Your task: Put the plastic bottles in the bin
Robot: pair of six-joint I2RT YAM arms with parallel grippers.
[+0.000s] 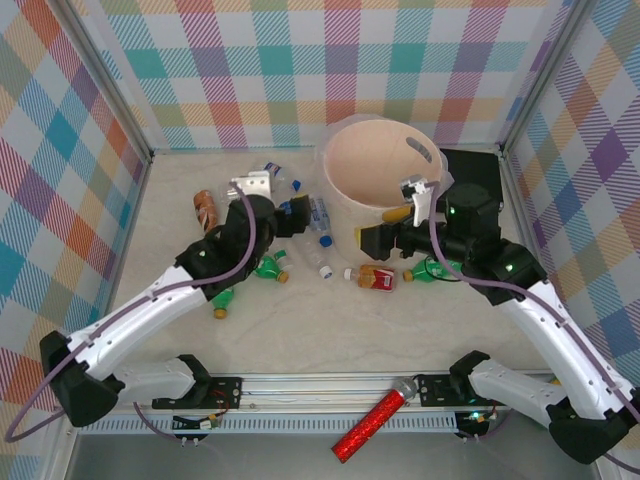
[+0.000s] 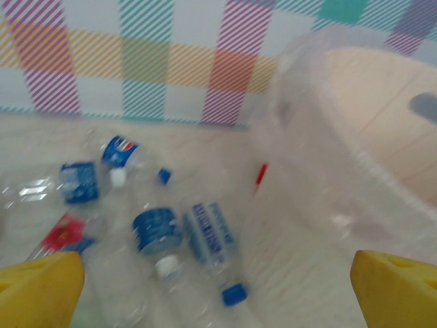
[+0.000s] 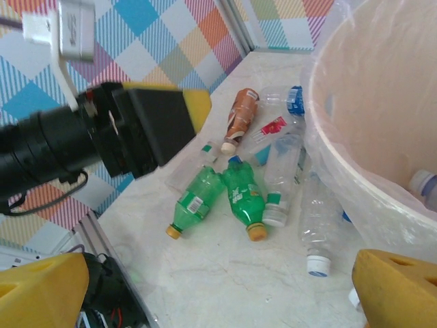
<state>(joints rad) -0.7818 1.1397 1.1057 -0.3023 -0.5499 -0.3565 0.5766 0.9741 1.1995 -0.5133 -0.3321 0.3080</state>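
Your right wrist view catches a clear bottle inside the bin at 3 o'clock, top view spreads other bottles from the bin's 9 to 6 o'clock, left gripper and right gripper wide apart, empty, bare table at 6 o'clock.
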